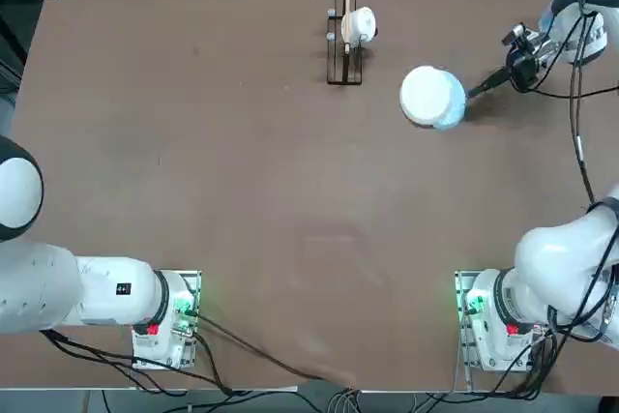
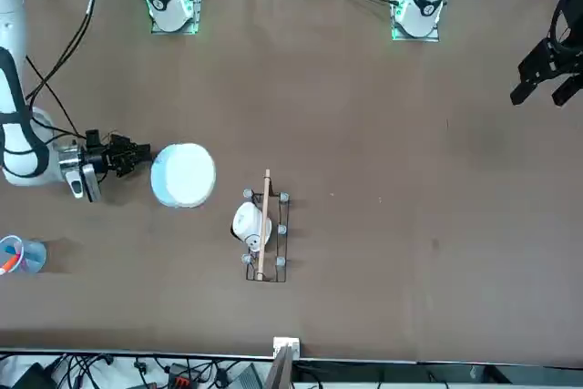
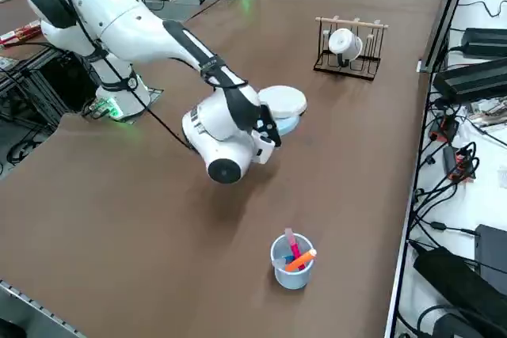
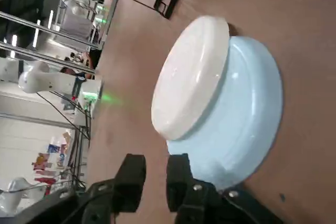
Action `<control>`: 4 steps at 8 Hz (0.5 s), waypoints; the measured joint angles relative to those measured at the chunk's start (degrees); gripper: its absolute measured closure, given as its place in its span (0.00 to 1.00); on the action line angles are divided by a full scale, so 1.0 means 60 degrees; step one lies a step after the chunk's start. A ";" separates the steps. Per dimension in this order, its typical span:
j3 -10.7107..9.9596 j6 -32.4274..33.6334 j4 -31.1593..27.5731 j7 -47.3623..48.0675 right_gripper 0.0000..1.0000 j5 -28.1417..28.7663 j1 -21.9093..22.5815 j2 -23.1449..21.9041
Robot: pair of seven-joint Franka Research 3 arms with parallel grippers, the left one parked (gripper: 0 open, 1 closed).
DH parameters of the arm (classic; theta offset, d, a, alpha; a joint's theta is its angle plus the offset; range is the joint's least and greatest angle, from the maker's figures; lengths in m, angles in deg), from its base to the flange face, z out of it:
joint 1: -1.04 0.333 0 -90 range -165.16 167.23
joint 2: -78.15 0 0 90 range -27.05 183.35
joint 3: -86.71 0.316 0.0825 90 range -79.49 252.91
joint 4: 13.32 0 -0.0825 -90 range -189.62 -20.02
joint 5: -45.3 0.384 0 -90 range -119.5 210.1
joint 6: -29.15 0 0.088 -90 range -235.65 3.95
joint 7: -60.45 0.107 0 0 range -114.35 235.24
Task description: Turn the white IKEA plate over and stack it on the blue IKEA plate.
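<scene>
Right wrist view: white plate [image 4: 190, 77] on blue plate [image 4: 236, 114], right gripper [image 4: 156, 184] beside them.

The claw's fingers stand apart, holding nothing; the white plate sits off-centre on the blue one, whose rim shows past it, on the brown table [image 4: 126, 124].

Upper plate [image 4: 190, 77] is laid on lower plate [image 4: 247, 103], offset to the left, on the far right part of the surface [image 1: 242, 200]. Right hand [image 4: 156, 182] is positioned just right of both. Rack [image 1: 344, 60] is placed farther back, left of the plates; mug [image 1: 359, 26] is hung on its right side. Holder [image 3: 292, 275] is set right of the plates, farther back, markers [image 3: 301, 261] inside.
</scene>
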 joint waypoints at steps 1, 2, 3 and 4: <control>0.0002 0.0001 0.0277 0.0005 0.65 -0.0215 0.0003 -0.0001; 0.0003 0.0003 0.0535 0.0019 0.59 -0.0383 0.0008 -0.0002; 0.0005 0.0004 0.0785 0.0039 0.55 -0.0471 0.0019 -0.0006; 0.0007 0.0005 0.1053 0.0201 0.48 -0.0584 0.0049 -0.0011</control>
